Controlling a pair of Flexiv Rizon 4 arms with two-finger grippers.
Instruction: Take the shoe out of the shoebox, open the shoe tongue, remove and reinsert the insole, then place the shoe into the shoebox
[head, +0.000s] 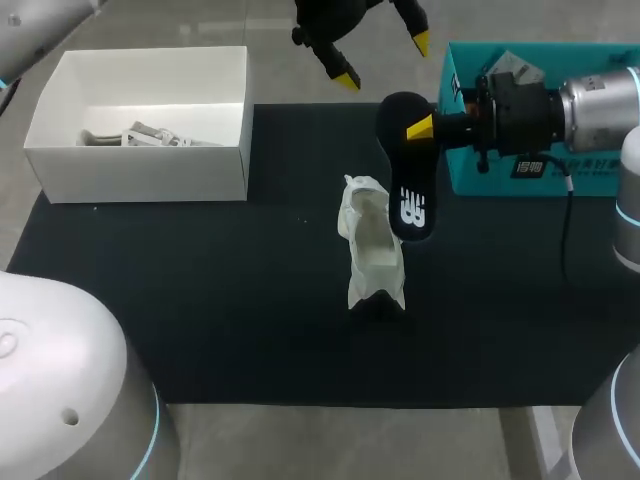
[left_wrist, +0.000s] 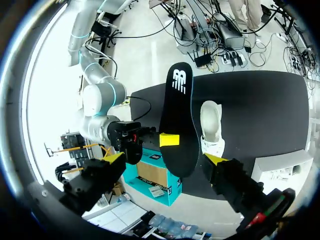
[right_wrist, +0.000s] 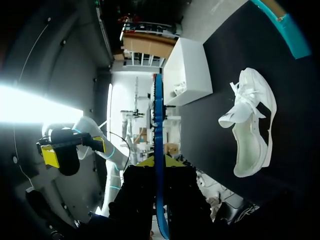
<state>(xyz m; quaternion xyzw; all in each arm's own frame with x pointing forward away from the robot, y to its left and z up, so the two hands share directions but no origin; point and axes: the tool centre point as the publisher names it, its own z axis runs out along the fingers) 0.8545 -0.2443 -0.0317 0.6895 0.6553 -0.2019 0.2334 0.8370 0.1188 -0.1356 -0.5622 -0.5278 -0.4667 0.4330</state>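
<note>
Resting nearest on the dark mat (head: 200, 300), white shoe (head: 372, 245) — well apart from the white shoebox (head: 140, 170) at far left. Just beyond, black insole (head: 408, 195) raised beside it, clamped in right gripper (head: 425, 128). Farther back, left gripper (head: 383, 61) — spread wide, holding nothing.
</note>
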